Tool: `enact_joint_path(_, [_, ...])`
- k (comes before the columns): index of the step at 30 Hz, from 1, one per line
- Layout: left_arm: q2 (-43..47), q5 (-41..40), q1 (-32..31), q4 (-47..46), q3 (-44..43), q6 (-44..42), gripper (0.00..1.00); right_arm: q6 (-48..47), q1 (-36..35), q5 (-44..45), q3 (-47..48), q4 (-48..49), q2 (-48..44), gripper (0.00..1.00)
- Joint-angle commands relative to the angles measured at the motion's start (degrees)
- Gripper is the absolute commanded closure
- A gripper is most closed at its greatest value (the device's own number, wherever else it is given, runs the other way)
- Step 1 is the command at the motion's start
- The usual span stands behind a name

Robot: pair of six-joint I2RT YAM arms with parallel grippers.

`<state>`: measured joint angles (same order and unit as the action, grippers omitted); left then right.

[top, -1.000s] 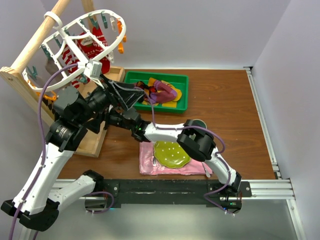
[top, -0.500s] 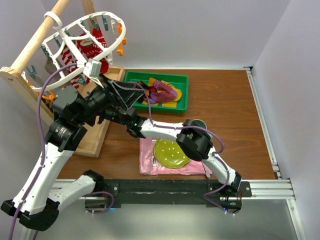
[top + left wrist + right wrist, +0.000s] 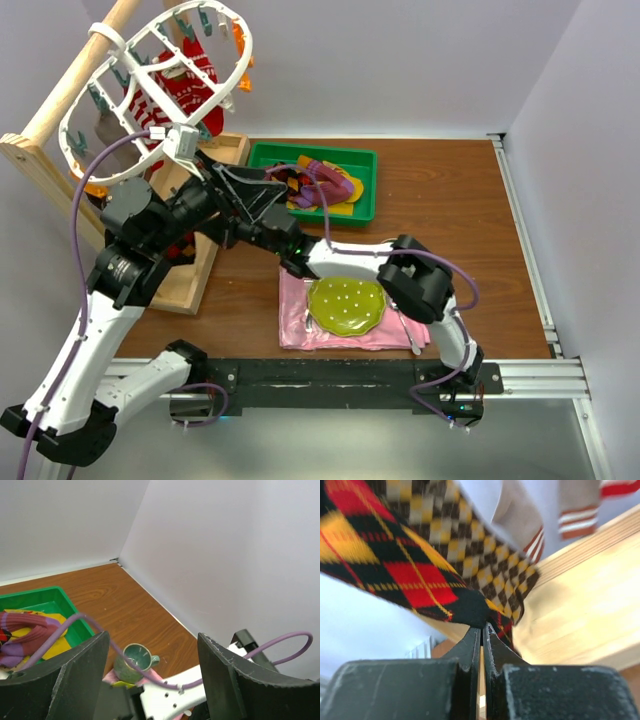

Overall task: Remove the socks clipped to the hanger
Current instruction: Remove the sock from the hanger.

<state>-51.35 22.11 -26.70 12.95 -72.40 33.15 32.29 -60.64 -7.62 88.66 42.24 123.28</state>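
1 wood tbl [image 3: 450, 220], pale walls [image 3: 400, 70], hanger [image 3: 241, 58] rear-left

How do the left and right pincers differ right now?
The left pincer is open wide and holds nothing; the right pincer is shut on the argyle sock. The left pincer faces the green tray and mug; the right pincer faces the wooden rack. Both are black.

Seen from above, the left arm [image 3: 150, 215] is covering the right gripper [image 3: 481, 628] near the counter's far left corner. The hanger [image 3: 150, 90] is running off the top edge. Up close, the argyle sock [image 3: 420, 555] is blurring and spilling past the top and left edges.
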Motion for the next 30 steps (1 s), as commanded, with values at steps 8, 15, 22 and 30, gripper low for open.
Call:
enact_joint_path(8, [2.9, 0.0, -0.1, 0.0, 1.4, -1.1, 0.24, -4.6, 8.3, 3.4, -5.2, 0.7, -14.1, 1.0])
enact_joint_path(15, [4.5, -0.7, -0.1, 1.8, 1.7, -0.9, 0.24, -7.5, 12.0, 3.7, -4.5, -4.3, -16.2, 1.0])
enact_joint_path(22, [5.9, -2.0, -0.1, 3.0, 2.8, -1.0, 0.24, -8.7, 15.7, 3.1, -2.8, -7.7, -17.1, 1.0])
enact_joint_path(30, [7.0, -6.9, -0.1, 5.0, 3.0, -0.5, 0.25, -9.3, 17.8, 3.8, -3.6, -9.5, -18.5, 1.0])
